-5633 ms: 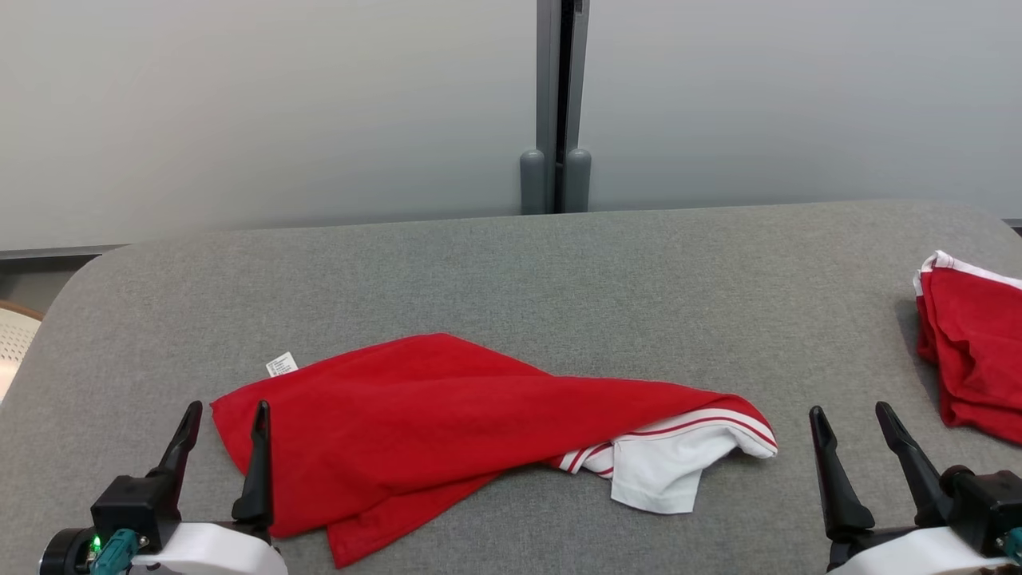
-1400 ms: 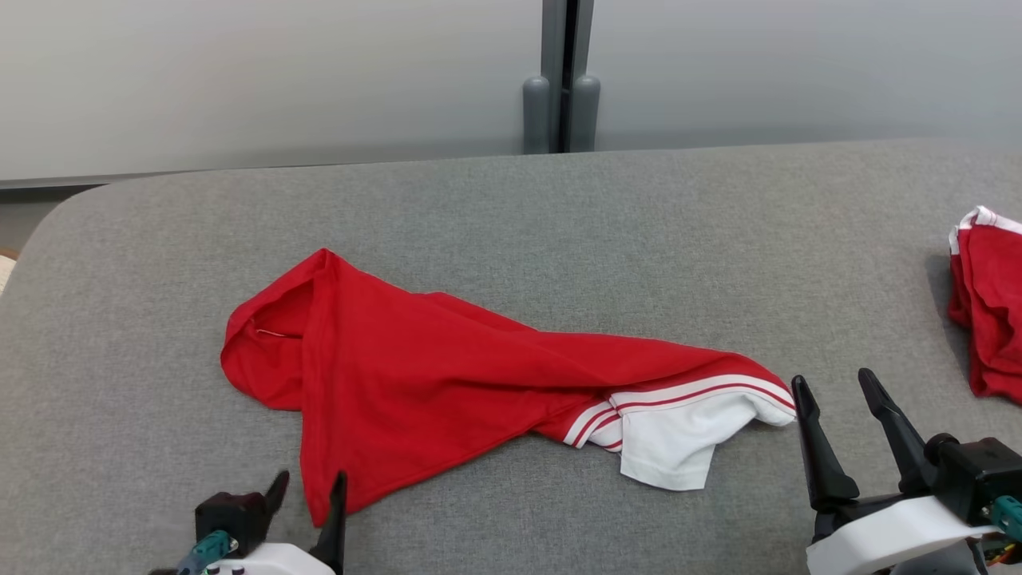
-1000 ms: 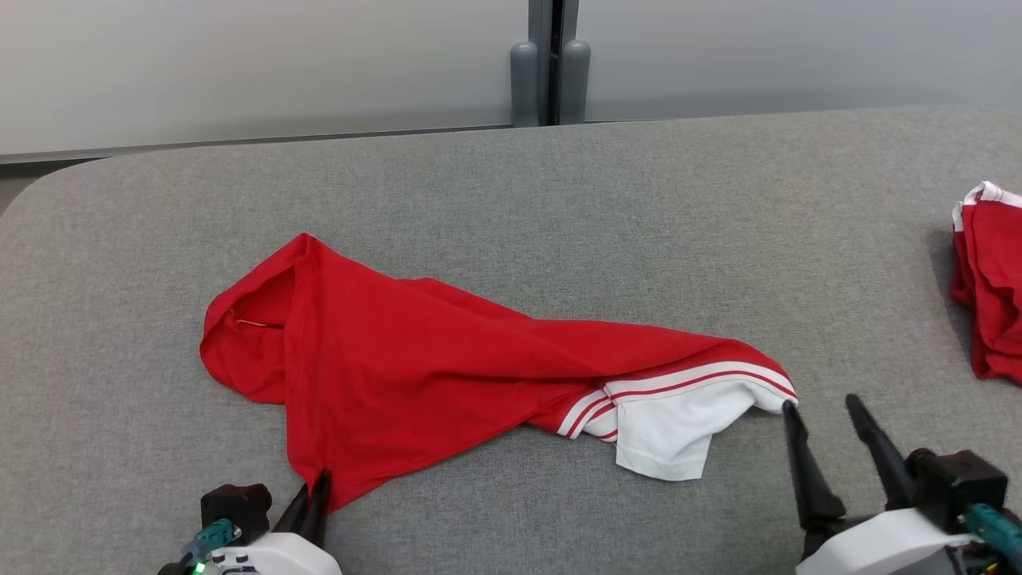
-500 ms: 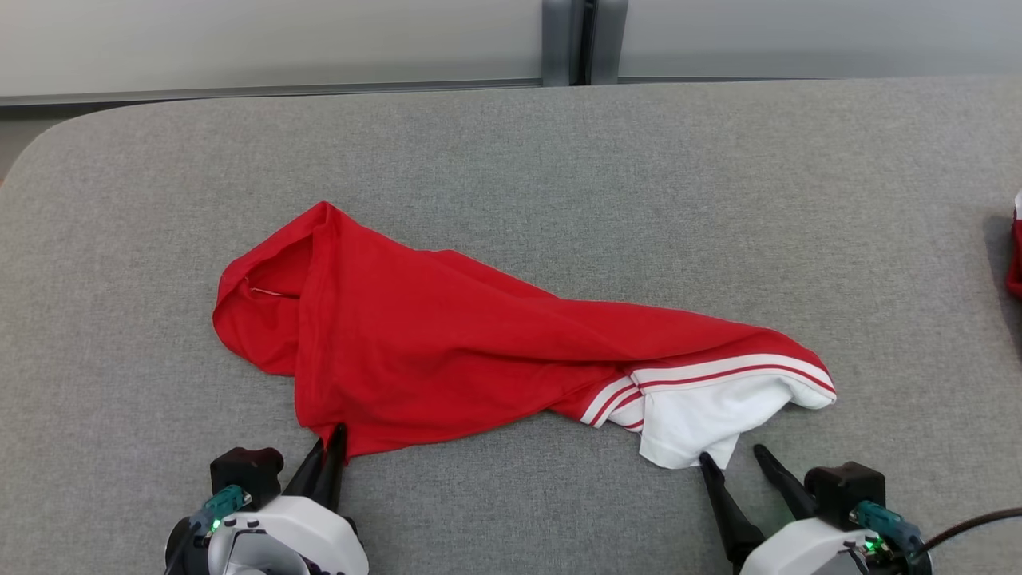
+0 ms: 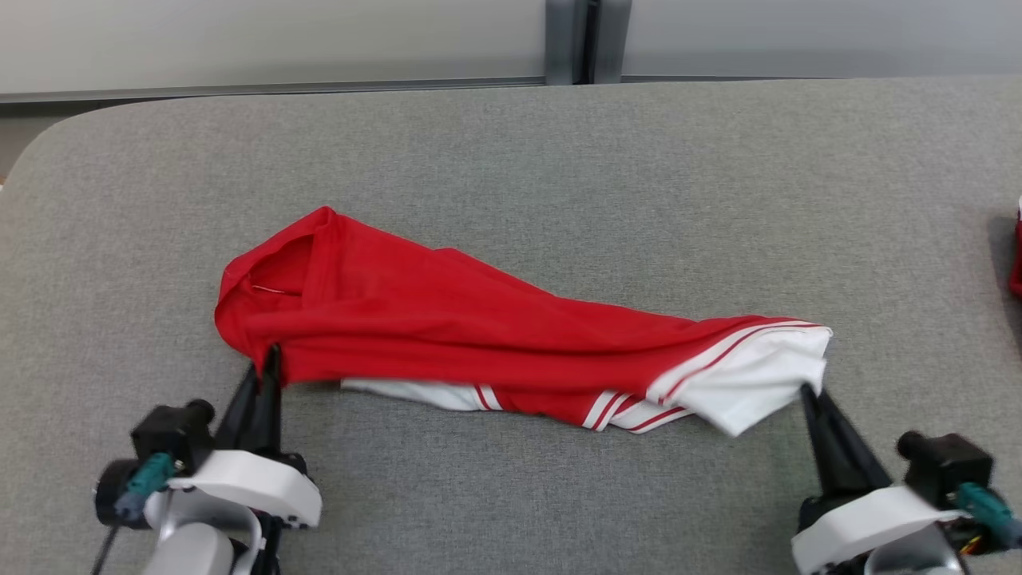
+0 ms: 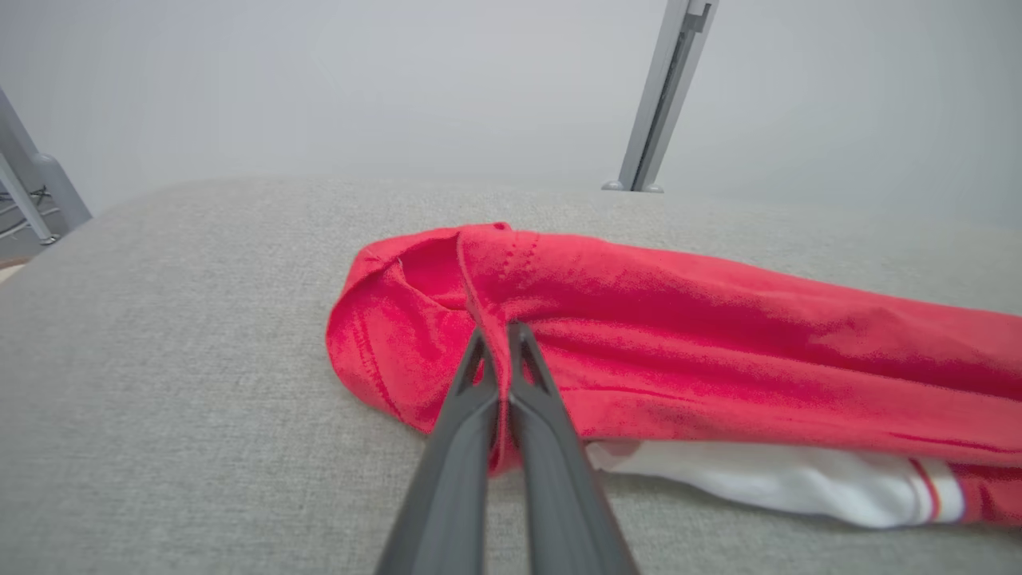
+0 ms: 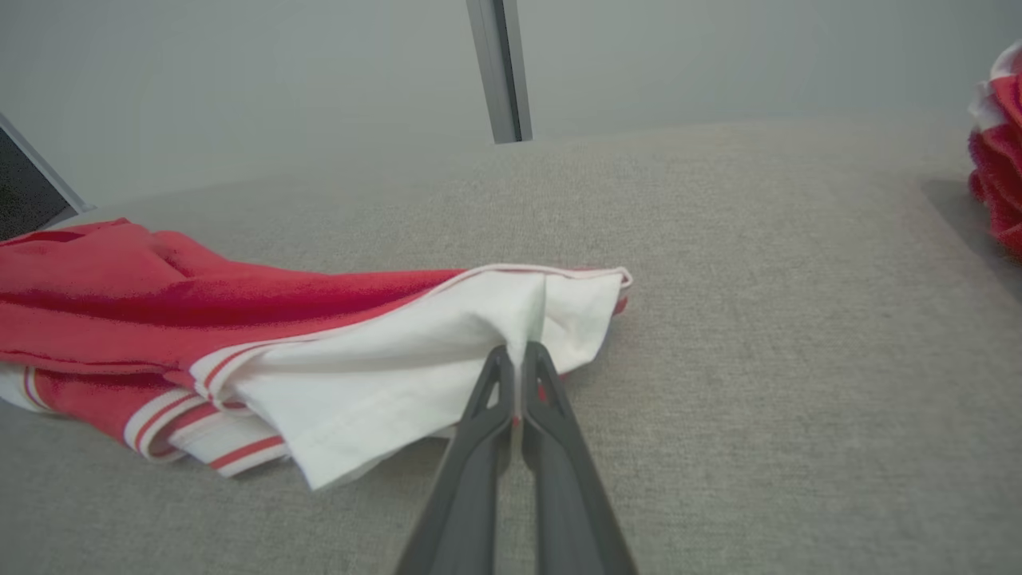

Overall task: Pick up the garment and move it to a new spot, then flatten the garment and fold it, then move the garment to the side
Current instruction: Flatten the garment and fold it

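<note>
Head view: holding limp garment (image 5: 479, 335) across mid-frame on worktop (image 5: 511, 160), pinching red edge with left tool (image 5: 271, 357) lower left, white sleeve with right tool (image 5: 808, 393) lower right. Left wrist view: clamping red fold, centre. Right wrist view: gripping white cloth; probably sagging if lifted.

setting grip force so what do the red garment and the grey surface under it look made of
The garment looks like soft matte knit cloth, perhaps cotton jersey: it drapes in loose folds and shows stitched hems. The grey surface looks like matte woven upholstery fabric, maybe padded: fine flecked weave, rounded corner.
</note>
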